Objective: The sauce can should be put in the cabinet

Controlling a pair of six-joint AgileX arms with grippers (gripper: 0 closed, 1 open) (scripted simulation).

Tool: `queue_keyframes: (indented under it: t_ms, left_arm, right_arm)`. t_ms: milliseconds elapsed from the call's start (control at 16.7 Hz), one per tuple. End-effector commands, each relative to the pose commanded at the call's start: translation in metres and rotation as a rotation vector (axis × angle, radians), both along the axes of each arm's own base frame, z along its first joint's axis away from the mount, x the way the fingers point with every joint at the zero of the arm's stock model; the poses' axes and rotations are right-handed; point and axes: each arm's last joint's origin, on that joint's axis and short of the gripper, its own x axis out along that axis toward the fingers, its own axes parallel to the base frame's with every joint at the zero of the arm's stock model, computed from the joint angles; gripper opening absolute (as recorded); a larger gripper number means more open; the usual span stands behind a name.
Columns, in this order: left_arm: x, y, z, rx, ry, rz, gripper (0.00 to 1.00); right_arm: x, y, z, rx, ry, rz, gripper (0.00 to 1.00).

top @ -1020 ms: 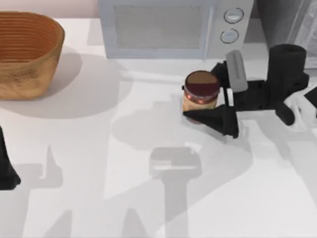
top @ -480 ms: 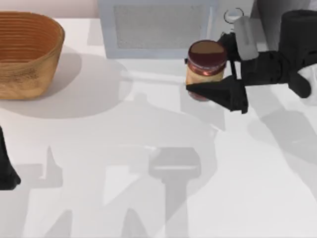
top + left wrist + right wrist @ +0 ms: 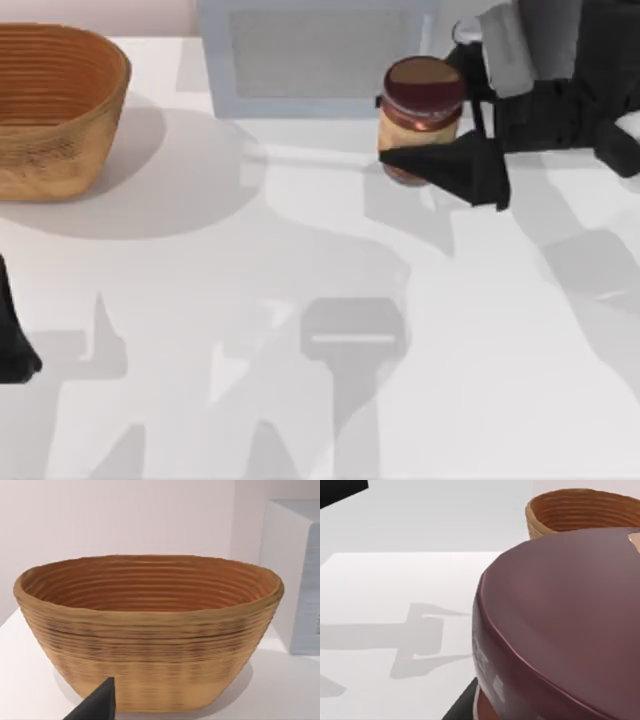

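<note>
While the right hand (image 3: 437,127) squeezes the sauce can (image 3: 420,118) between its two fingers, it holds the can up off the bench (image 3: 300,300), near the far edge and toward the far right corner. One dark finger (image 3: 455,170) lies across the near side of the can and the grey one (image 3: 505,45) sits on the far side. In the right wrist view the can's dark red top (image 3: 565,620) is very close, so the grip looks snug. The can hangs just in front of the white microwave (image 3: 320,55), close to its right end where the knob (image 3: 468,32) is. I think this is the carrying step: the can is picked up and now has to go to the cabinet (image 3: 545,30), which stands at the far right corner, just beside the microwave and partly behind the arm. The next move should take the can to the right and in toward the cabinet, staying high and keeping the grip tight. There is little room there, with the microwave so near, so a bump could happen. The middle and near parts of the bench have lots of open room. The basket (image 3: 55,105) sits at the far left corner, well apart. The left hand (image 3: 95,705) waits by the left edge, facing the basket, and I cannot tell if it is open.
</note>
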Motion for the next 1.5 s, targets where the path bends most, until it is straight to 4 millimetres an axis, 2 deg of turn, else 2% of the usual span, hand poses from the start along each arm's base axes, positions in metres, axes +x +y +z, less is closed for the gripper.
queue_keyframes:
  t_ms: [180,420,600,720,840,1020,1200,1320,1500]
  left_arm:
    - [0.0,0.0,0.0,0.0,0.0,0.0,1.0]
    - [0.0,0.0,0.0,0.0,0.0,0.0,1.0]
    - [0.0,0.0,0.0,0.0,0.0,0.0,1.0]
    - [0.0,0.0,0.0,0.0,0.0,0.0,1.0]
    - [0.0,0.0,0.0,0.0,0.0,0.0,1.0]
    - [0.0,0.0,0.0,0.0,0.0,0.0,1.0]
    - [0.0,0.0,0.0,0.0,0.0,0.0,1.0]
    - [0.0,0.0,0.0,0.0,0.0,0.0,1.0]
    - [0.0,0.0,0.0,0.0,0.0,0.0,1.0]
  right_arm:
    - [-0.004,-0.002,0.007,-0.003,-0.006,-0.017,0.0]
    - [-0.033,-0.017,0.043,-0.022,-0.026,-0.144,0.0]
    - [-0.076,-0.039,0.08,-0.035,-0.05,-0.32,0.0]
    - [-0.114,-0.056,0.099,-0.036,-0.069,-0.468,0.0]
    - [-0.157,-0.074,0.109,-0.027,-0.086,-0.631,0.0]
    - [-0.218,-0.096,0.101,0.003,-0.107,-0.884,0.0]
    - [-0.262,-0.113,0.072,0.042,-0.118,-1.128,0.0]
    - [-0.279,-0.121,0.048,0.063,-0.116,-1.274,0.0]
    - [-0.29,-0.129,0.015,0.077,-0.101,-1.449,0.0]
